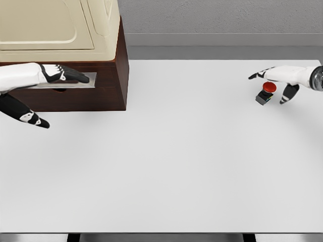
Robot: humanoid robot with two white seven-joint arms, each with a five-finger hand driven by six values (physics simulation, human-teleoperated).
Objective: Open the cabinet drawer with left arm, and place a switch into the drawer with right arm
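Observation:
The brown wooden cabinet (117, 65) with a cream top stands at the table's back left. Its drawer front (86, 98) sits flush and carries a metal handle plate (90, 79). My left hand (59, 88) is at that front, its black fingers (70, 74) lying stretched over the handle plate and the thumb hanging well below, so it grips nothing. The switch (265, 94), a small dark box with a red button, sits on the table at the right. My right hand (273, 83) hovers just over it, index finger and thumb spread to either side.
The white table (166, 161) runs from the cabinet to the front edge. A grey wall lies behind it.

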